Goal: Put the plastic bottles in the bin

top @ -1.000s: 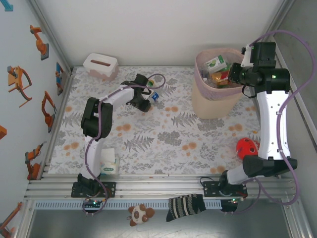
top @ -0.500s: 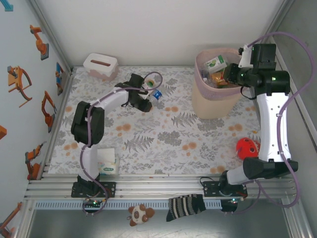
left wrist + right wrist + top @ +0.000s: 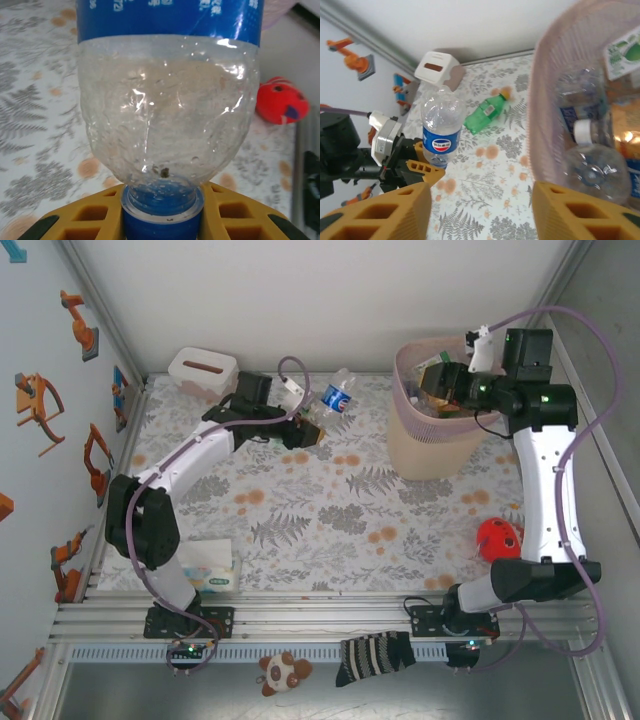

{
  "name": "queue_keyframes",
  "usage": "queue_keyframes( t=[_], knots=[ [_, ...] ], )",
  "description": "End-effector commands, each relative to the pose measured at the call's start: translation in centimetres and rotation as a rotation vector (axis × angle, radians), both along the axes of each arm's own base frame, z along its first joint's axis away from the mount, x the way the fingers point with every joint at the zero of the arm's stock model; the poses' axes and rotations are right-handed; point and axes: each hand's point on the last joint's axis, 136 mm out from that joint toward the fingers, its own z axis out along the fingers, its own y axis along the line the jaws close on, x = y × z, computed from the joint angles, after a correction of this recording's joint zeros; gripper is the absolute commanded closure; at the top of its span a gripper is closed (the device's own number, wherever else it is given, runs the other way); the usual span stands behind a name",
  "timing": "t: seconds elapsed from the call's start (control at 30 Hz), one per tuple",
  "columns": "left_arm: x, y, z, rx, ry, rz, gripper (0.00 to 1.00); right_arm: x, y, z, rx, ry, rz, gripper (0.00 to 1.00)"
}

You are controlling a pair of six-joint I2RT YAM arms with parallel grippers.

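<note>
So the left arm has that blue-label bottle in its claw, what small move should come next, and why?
Probably carry the blue-label bottle a bit to the right, toward the bin. The left gripper is shut on its cap end, and the bottle is short of the bin's rim, so releasing here would likely miss. The right gripper hangs open at the bin, so go carefully.

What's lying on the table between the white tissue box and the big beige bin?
A small green plastic bottle, lying on its side; the right wrist view shows it.
</note>
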Motion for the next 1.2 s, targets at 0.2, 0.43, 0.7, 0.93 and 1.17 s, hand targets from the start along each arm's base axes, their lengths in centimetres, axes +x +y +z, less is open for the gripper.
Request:
queue_keyframes(
  t=[0.2,0.43,0.7,0.93,1.17],
  knots=[
    [-7.1,-3.5,8.8,-0.243,-0.027,-0.278,0.76,-1.4,4.4,3.1,0.159,-0.104,0.242,0.24],
    [-8.8,-4.7,10.5,-0.273,-0.043,-0.322,0.75,-1.3,6.1,2.5,0.155,-0.085,0.28,0.19],
    [-9.2,-5.1,10.5,-0.274,-0.038,-0.33,0.75,-2.2,9.1,2.3,0.179,-0.07,0.381,0.2],
    [-9.1,-5.1,10.3,-0.27,-0.033,-0.328,0.76,-1.5,9.4,2.1,0.164,-0.081,0.352,0.15],
    [-8.9,-5.1,9.8,-0.255,-0.027,-0.316,0.77,-1.7,10.0,3.8,0.195,-0.167,0.365,0.1]
  ],
)
